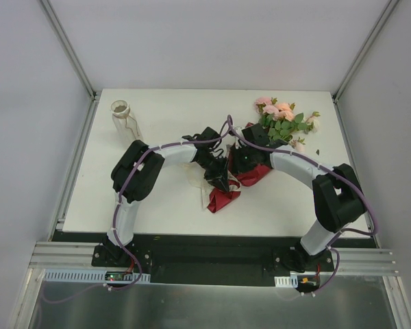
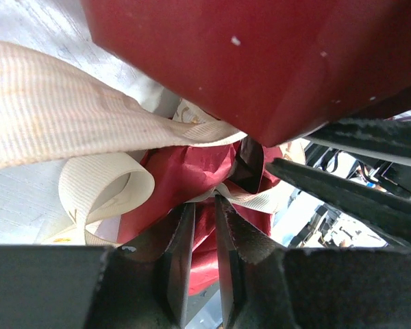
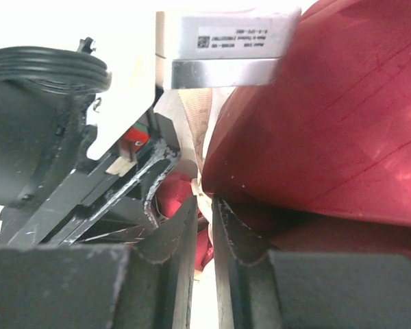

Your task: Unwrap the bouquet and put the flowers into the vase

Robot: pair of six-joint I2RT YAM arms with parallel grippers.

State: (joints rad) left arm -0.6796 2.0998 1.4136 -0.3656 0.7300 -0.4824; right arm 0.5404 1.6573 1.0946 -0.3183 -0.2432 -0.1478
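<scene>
Well off to the left of my left gripper [image 2: 205, 205], the vase [image 1: 120, 113] stands upright near the back of the table [image 1: 171, 116]. I judge it sits out there so the tugging cannot knock it over.

The left gripper is nosed into the narrow, tied end of the bouquet [image 1: 250, 164]. Its jaws stand close together with only a thin slot, and dark red paper [image 2: 192, 175] shows through that slot. I cannot tell whether they pinch it. Just ahead and to the left of the fingertips the cream ribbon [image 2: 109, 185] loops loosely across the paper, so the tie is what needs working on.

The right gripper [image 3: 204, 205] comes in from the other side, nearly tip to tip with the left one. Its jaws are also almost together, with a cream strand right at the tips – gripped or merely touching, I cannot tell. The two-sided approach makes sense to me: one side steadies the wrap while the other pulls.

Beyond the right gripper, toward the far right corner, the flowers [image 1: 281, 120] lie on the table, their stems inside the paper – not yet freed, and nowhere near the vase.
</scene>
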